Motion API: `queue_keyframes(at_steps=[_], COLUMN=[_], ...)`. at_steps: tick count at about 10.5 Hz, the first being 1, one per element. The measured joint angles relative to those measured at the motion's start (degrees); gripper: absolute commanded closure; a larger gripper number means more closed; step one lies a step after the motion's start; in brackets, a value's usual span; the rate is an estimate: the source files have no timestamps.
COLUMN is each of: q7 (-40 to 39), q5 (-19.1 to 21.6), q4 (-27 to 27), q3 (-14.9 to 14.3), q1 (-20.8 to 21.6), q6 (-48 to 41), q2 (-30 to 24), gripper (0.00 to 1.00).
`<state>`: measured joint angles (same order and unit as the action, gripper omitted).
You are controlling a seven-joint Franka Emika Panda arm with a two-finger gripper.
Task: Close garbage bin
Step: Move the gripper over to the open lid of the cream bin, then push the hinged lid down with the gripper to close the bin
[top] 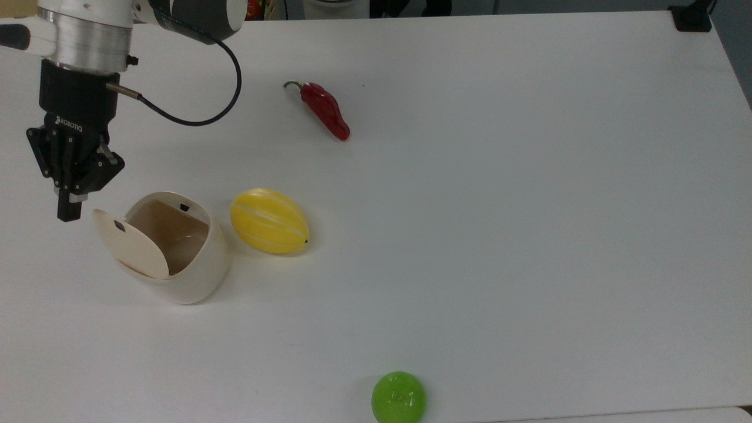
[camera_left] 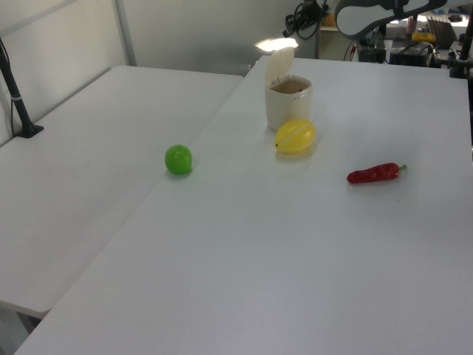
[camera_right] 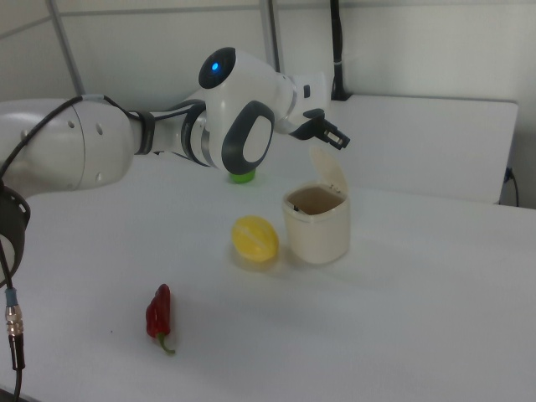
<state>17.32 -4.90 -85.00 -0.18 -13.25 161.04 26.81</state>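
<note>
One gripper hangs at the end of the Panda arm, its black fingers pressed together on nothing. Its tip sits just off the raised lid of the garbage bin, on the top view's left of the lid's upper edge; whether it touches the lid cannot be told. In the right view the gripper hovers just above the lid's top edge, and in the left view the gripper is above and behind the lid.

Past the gripper, the bin stands upright on the white table with its lid hinged up and its brown inside showing. Beyond the bin from the gripper lies the yellow melon, just beside the bin wall. Farther off are the red chili pepper and the green ball, both well apart from the gripper.
</note>
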Motion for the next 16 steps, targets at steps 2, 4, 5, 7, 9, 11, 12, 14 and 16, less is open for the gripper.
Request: queue_keyframes(at_steps=[2, 4, 5, 7, 9, 11, 12, 14, 16], q7=[0.0, 0.0, 0.0, 0.0, 0.2, 0.5, 0.6, 0.6, 0.7], q5=[0.0, 0.0, 0.0, 0.0, 0.0, 0.1, 0.1, 0.1, 0.1], q4=[0.2, 0.3, 0.3, 0.3, 0.2, 0.3, 0.5, 0.9, 1.1], q3=[0.2, 0.3, 0.4, 0.8, 1.0, 1.0, 1.0, 1.0, 1.1], q1=[0.1, 0.2, 0.3, 0.8, 1.1, 1.3, 1.3, 1.5, 2.2], q6=[0.1, 0.1, 0.1, 0.1, -0.8, -4.5, -7.0, -12.5, -16.9], q2=[0.9, 1.1, 1.1, 1.2, 1.4, 1.4, 1.3, 1.0, 0.6], gripper=[1.00, 1.00, 1.00, 1.00, 1.00, 1.00, 1.00, 1.00, 1.00])
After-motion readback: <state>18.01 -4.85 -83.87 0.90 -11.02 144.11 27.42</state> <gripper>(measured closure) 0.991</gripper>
